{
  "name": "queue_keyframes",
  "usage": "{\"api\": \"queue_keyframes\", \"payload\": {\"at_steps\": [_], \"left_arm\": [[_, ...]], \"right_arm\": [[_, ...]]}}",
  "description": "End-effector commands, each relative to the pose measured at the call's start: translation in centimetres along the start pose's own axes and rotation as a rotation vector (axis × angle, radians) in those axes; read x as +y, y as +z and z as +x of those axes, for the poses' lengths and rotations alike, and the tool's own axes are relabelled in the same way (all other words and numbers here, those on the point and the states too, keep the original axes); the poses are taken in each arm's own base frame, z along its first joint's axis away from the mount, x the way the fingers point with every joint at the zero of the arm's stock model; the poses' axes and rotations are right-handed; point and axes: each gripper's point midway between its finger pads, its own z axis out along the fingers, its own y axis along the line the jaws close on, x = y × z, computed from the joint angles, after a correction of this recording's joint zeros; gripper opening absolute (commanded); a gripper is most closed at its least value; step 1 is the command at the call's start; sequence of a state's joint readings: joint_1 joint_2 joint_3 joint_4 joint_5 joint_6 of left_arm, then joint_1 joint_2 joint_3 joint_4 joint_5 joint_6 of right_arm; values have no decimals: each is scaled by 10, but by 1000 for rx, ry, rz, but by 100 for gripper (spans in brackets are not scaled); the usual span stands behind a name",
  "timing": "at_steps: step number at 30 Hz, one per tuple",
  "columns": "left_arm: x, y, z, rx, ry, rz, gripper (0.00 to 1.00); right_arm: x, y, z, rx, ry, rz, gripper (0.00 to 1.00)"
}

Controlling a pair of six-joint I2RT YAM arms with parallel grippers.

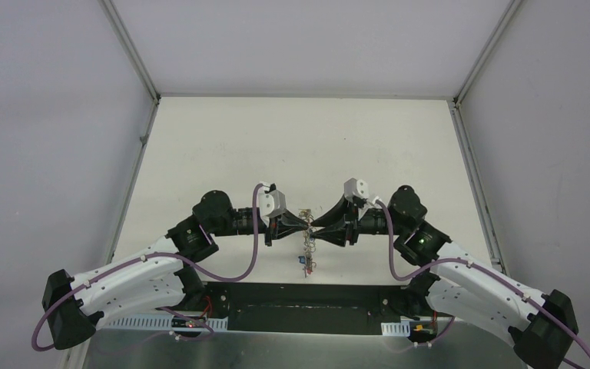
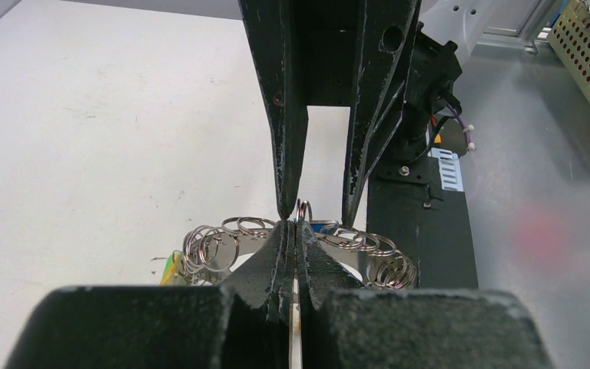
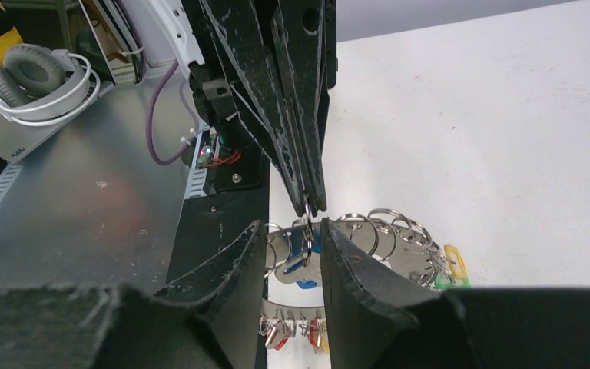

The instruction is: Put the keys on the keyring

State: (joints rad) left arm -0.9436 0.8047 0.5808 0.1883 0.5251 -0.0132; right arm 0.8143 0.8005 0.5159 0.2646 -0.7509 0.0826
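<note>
Where the arms meet: well above the near-middle of the table [image 1: 299,138], tip to tip, both forearms roughly level.
Surface: matt white tabletop with faint scuffs and specks; a grey metal sheet [image 1: 276,350] lies along the near edge behind the arm bases.
Room: plain grey walls [image 1: 46,115] on three sides, with pale metal posts [image 1: 130,54] at the far corners.
Clutter off the table: white-and-grey headphones [image 3: 31,77] seen in the right wrist view; a perforated cream basket [image 2: 584,61] in the left wrist view.
Writing: any marks are too small to read.
Left arm: elbow bent outward, wrist turned in towards the centre.
Left gripper [image 2: 296,231]: jaws pressed together, pinching a small wire ring at the top of the keyring.
Right arm: mirrors the left; a green lamp [image 1: 422,240] glows on its elbow joint.
Right gripper [image 3: 293,227]: jaws spread, one finger on each side of the pinched ring; contact with it cannot be made out.
Keyring [image 2: 223,238]: silvery loop of linked rings, hanging from the left pinch, held off the table.
Keys [image 3: 307,270]: strung on the loop, dangling below; blue tag between the right fingers, yellow tag [image 3: 453,261] on the far side, red tags [image 3: 276,338] lowest.
</note>
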Motion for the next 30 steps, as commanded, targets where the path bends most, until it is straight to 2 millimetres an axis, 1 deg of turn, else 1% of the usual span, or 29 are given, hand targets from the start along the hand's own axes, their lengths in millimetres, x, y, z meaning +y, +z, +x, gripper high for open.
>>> {"api": "queue_keyframes", "payload": {"at_steps": [1,4,6,8,16,20,23,25,27,30], "left_arm": [[-9,0,-43,-140,59,31,0],[-9,0,-44,-142,60,31,0],[-9,0,-43,-141,57,34,0],[-10,0,-43,-140,56,35,0],[-10,0,-42,-139,54,36,0],[-10,0,-41,-137,49,36,0],[-10,-1,-41,-138,49,35,0],[-10,-1,-42,-140,49,35,0],[-10,-2,-42,-141,50,35,0],[-10,-2,-42,-143,51,33,0]], "right_arm": [[2,-1,-8,-41,-71,-17,35],[2,-1,-5,-37,-68,-12,34],[1,-1,-5,-38,-68,-8,29],[1,-1,-6,-41,-70,-7,27],[1,0,-18,-71,-95,-9,27],[4,2,-17,-58,-85,-40,27],[5,4,-15,-50,-71,-52,20],[4,5,-15,-48,-68,-52,12],[4,5,-15,-46,-64,-47,0],[3,4,-13,-41,-67,-39,0]]}}
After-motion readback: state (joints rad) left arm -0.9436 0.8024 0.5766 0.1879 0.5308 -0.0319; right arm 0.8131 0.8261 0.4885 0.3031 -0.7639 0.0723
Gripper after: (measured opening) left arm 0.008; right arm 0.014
